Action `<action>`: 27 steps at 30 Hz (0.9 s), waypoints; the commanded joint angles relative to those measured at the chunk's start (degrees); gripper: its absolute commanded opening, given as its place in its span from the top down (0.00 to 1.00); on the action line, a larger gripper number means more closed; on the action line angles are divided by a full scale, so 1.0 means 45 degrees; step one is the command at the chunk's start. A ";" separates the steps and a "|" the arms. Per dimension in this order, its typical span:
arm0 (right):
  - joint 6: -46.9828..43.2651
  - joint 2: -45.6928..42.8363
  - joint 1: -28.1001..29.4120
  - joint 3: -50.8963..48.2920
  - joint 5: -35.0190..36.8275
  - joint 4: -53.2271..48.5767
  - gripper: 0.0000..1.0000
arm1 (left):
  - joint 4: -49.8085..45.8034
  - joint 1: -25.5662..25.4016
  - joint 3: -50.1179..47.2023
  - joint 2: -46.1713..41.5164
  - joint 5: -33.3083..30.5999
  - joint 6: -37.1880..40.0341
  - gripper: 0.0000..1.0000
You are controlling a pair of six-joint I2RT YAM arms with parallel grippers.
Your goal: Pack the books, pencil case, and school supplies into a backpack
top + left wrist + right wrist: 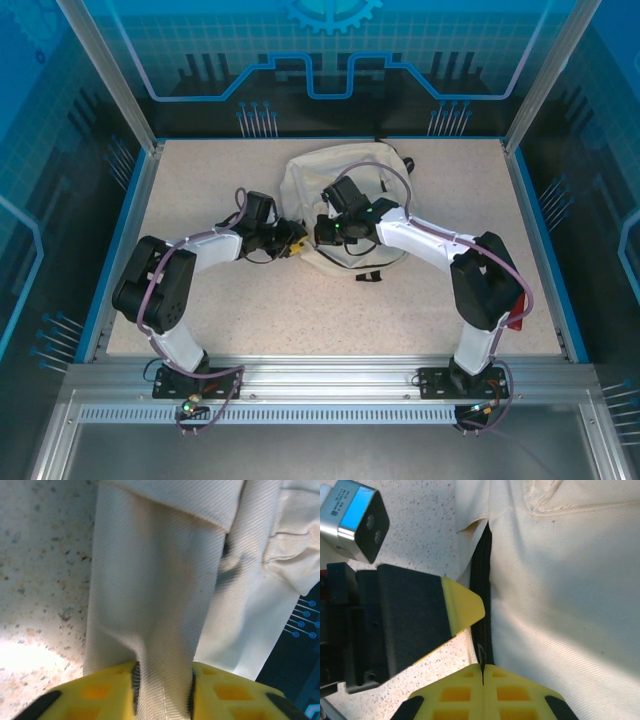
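Weave of cream backpack (150, 605) pinched in left pincer (163, 682); right pincer (483, 674) grips dark zipper (481, 580).

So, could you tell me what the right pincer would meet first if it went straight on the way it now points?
The dark zipper of the backpack: the right pincer, shut, seems to pinch its near end, and it runs straight ahead from the fingertips. Depth is unclear.

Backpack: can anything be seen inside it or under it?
Nothing inside shows. The backpack presents only cream fabric, and no contents appear along its dark zipper. It lies on the speckled table, and whatever is beneath it is hidden.
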 commanded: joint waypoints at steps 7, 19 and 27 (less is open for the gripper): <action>0.1513 0.0697 0.0102 0.0395 0.0058 -0.0607 0.71 | -0.0578 -0.0195 -0.0051 -0.0509 0.0364 0.0676 0.92; 0.1452 0.1705 0.0117 0.1510 -0.0381 -0.1306 0.73 | -0.0663 -0.0200 -0.0093 -0.0854 0.0542 0.1021 0.97; 0.0918 0.0965 0.0148 0.1834 0.1542 -0.2163 1.00 | -0.1186 -0.0190 -0.0122 -0.0852 0.0385 0.1522 0.99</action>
